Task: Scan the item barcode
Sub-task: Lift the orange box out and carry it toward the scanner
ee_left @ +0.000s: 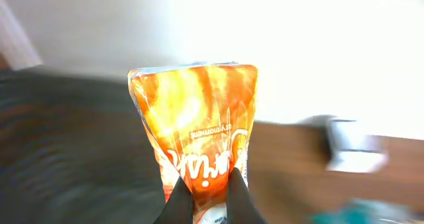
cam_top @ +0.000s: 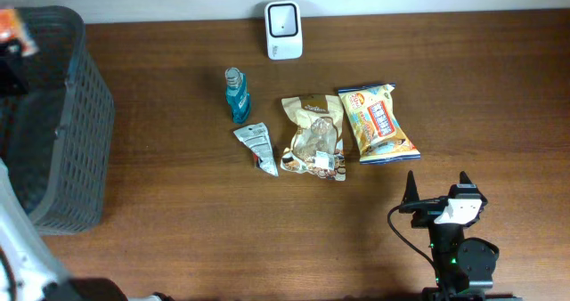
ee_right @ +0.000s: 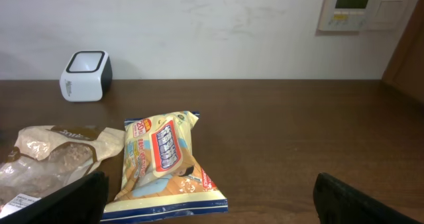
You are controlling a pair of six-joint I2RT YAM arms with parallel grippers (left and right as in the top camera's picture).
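**Item:** orange bag (ee_left: 199, 118). Pinched by one end in the left gripper (ee_left: 209, 199), both fingers (ee_left: 179, 201) clamped on the lower seam. Its long axis runs straight out from the fingers toward 12 o'clock in the wrist view, with the print upside down. No barcode shows on the near face.

**Place:** off the table, at the 10 o'clock corner of the overhead view, above the basket (cam_top: 85, 123).

**Target:** scanner (cam_top: 283, 29), at the table's 12 o'clock edge. It lies toward 3 o'clock from the bag and shows as a blur at 4 o'clock of it in the left wrist view, well apart.

**Right gripper** (cam_top: 438, 183): spread wide and empty at the table's 5 o'clock, also well apart from the scanner.

**Judgement:** the left arm carries the bag rightward to the scanner and turns whichever face bears the code toward the window.
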